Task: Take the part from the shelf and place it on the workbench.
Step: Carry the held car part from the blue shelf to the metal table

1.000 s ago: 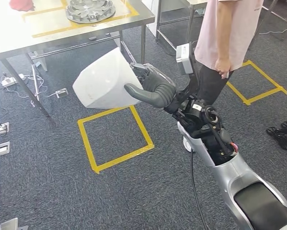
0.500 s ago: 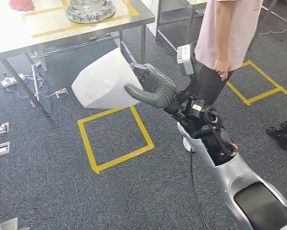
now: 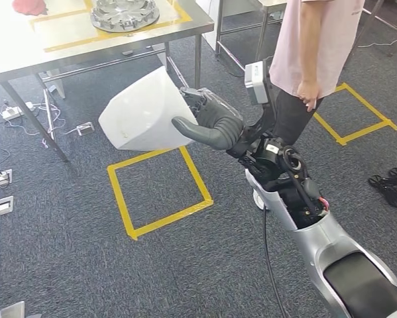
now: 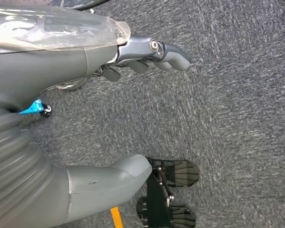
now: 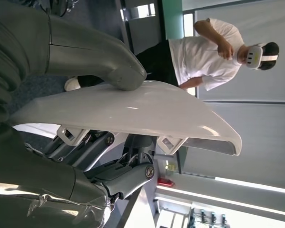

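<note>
Little has moved since a second ago: we drifted the white moulded plastic part [image 3: 145, 112] slightly leftward | our right hand [image 3: 211, 121] grips its near edge, thumb on its outer face | part held over carpet, short of the steel-legged workbench [image 3: 46, 41], ahead-left | left hand [image 4: 148, 52] hangs loosely spread, holding nothing.

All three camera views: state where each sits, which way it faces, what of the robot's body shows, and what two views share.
Head view: high on the body, facing forward and down at grey carpet; the silver right arm and right hand grip the white curved plastic part short of the steel-legged workbench.
Left wrist view: behind the left hand, facing the carpet; fingers apart, holding nothing.
Right wrist view: behind the right hand, facing across the room toward a person wearing a headset.
Shared: head and right wrist views both show the white part.
</note>
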Tool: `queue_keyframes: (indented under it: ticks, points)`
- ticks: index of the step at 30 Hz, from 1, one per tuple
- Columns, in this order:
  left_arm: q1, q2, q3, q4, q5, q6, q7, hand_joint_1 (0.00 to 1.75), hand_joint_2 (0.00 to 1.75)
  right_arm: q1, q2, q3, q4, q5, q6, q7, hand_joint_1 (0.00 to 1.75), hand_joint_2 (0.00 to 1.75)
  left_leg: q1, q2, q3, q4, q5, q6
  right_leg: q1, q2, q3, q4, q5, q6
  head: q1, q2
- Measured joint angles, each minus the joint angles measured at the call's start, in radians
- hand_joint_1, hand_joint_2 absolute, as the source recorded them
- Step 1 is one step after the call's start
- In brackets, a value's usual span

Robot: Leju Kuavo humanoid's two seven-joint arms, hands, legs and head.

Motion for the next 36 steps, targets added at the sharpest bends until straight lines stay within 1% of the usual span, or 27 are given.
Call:
queue_keyframes:
  ticks: [22, 27, 30, 33, 35, 36]
  points:
    - [-0.006, 0.004, 0.0, 0.0, -0.013, -0.013, 0.011, 0.0, 1.75, 0.001, 0.0, 0.0, 0.0, 0.0, -0.013, 0.006, 1.75, 1.75, 0.0, 0.0, 0.0, 0.0, 0.0, 0.0, 0.0, 0.0, 0.0, 0.0, 0.0, 0.0, 0.0, 0.0]
    - [-0.006, 0.006, 0.0, 0.0, -0.014, -0.013, 0.012, 0.0, 1.75, 0.001, 0.0, 0.0, 0.0, 0.0, -0.015, 0.008, 1.75, 1.75, -0.002, 0.0, 0.0, 0.002, -0.001, 0.002, -0.005, 0.0, 0.0, -0.001, 0.0, 0.001, -0.001, 0.0]
    - [-0.006, 0.007, 0.0, 0.0, -0.014, -0.013, 0.012, 0.0, 1.75, 0.001, 0.0, 0.0, 0.0, 0.0, -0.015, 0.01, 1.75, 1.75, -0.004, 0.0, 0.0, 0.004, -0.003, 0.005, -0.007, 0.0, 0.001, -0.001, -0.001, 0.003, -0.002, 0.0]
    - [-0.006, 0.01, 0.0, 0.0, -0.014, -0.013, 0.012, 0.0, 1.75, 0.001, 0.0, 0.0, 0.0, 0.0, -0.015, 0.011, 1.75, 1.75, -0.007, 0.0, -0.001, 0.007, -0.007, 0.01, -0.009, -0.001, 0.003, -0.001, -0.002, 0.008, -0.003, 0.0]
    - [-0.006, 0.012, 0.0, 0.0, -0.014, -0.013, 0.012, 0.0, 1.75, 0.001, 0.0, 0.0, -0.001, 0.0, -0.016, 0.011, 1.75, 1.75, -0.008, 0.0, 0.0, 0.005, -0.008, 0.015, -0.01, -0.003, 0.005, -0.003, -0.003, 0.014, -0.004, 0.0]
    - [-0.006, 0.013, 0.0, 0.0, -0.014, -0.013, 0.012, 0.0, 1.75, 0.001, 0.0, 0.0, -0.002, 0.0, -0.017, 0.011, 1.75, 1.75, -0.005, 0.0, 0.004, 0.001, -0.008, 0.018, -0.011, -0.001, 0.005, -0.002, -0.006, 0.017, -0.003, 0.0]
